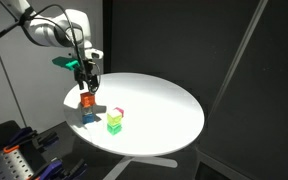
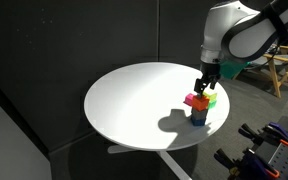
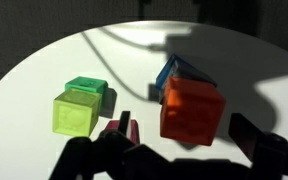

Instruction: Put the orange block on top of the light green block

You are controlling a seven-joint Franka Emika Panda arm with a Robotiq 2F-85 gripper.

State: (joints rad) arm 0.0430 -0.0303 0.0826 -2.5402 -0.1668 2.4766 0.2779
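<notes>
White table [image 1: 164, 110] holds the orange block [image 3: 192, 110] atop a grey block [image 3: 177, 70], near the green block [image 3: 76, 112], under the gripper [image 1: 88, 86], jaws apart; likely light and rigid, it suits pinching opposite flat faces.

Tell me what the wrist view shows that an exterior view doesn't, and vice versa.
Only the wrist view: a close look from above at the darker green block and the light green block. Only an exterior view: the robot arm, the whole round white table and its base. Both: the gripper near the orange block, a dark blue block by the orange one, the light green block and a small pink piece.
</notes>
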